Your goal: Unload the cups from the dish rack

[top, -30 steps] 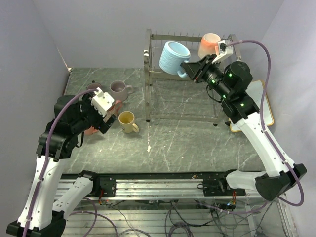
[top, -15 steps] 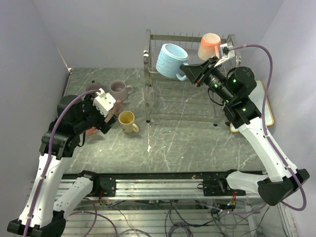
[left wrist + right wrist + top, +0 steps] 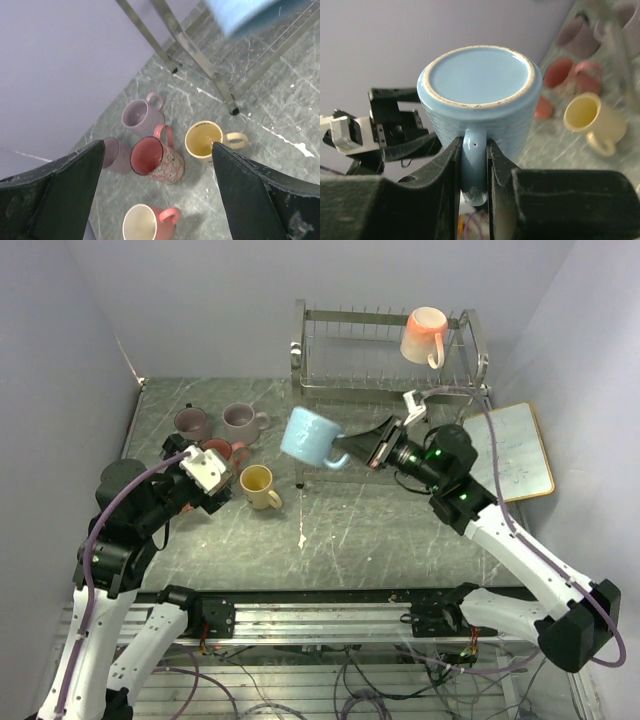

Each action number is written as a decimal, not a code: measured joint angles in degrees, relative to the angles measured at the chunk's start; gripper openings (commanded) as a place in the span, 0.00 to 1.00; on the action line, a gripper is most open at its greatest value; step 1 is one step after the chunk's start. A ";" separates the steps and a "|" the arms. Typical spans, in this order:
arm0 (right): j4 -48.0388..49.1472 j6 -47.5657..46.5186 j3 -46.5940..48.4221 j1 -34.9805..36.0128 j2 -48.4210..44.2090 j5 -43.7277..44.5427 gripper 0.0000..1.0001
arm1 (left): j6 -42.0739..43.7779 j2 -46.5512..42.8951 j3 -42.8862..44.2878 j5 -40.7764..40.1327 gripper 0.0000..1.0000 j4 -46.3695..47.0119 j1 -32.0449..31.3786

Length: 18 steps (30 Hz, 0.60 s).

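Right gripper (image 3: 350, 448) pinching blue cup (image 3: 305, 433) by handle, arm stretched leftward, left gripper (image 3: 158, 147) agape

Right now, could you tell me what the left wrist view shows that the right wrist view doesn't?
Left wrist only: the salmon mug's cream inside, and a leg and foot of the dish rack. Right wrist only: the right end effector shut on the handle of the light blue mug, underside facing the camera. Both: the pale yellow mug, and the light blue mug, blurred from the left wrist.
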 measured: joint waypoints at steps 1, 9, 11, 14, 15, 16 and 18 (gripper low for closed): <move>0.22 1.16 -0.94 1.49 0.09 0.44 0.00 | 0.26 -0.50 -0.24 0.96 0.98 0.72 0.00; 7.67 9.44 -3.85 16.26 2.71 7.21 0.00 | 1.29 -0.81 -0.44 8.66 0.96 1.99 0.00; 10.23 11.28 -4.85 18.16 2.89 9.31 0.00 | 2.51 -0.90 -0.46 10.16 0.96 0.90 0.11; 13.20 13.57 -6.34 20.50 3.48 12.50 0.00 | 4.46 -1.29 -0.46 12.28 0.95 -0.74 0.15; 13.68 14.08 -6.73 21.03 3.69 13.35 0.00 | 5.44 -1.62 -0.46 12.72 0.95 -1.60 0.15; 13.99 14.47 -7.02 21.44 4.00 14.01 0.00 | 6.34 -2.01 -0.46 13.05 0.95 -2.29 0.15; 14.12 14.91 -7.21 21.99 4.44 14.82 0.00 | 8.48 -2.93 -0.46 13.49 0.94 -3.82 0.15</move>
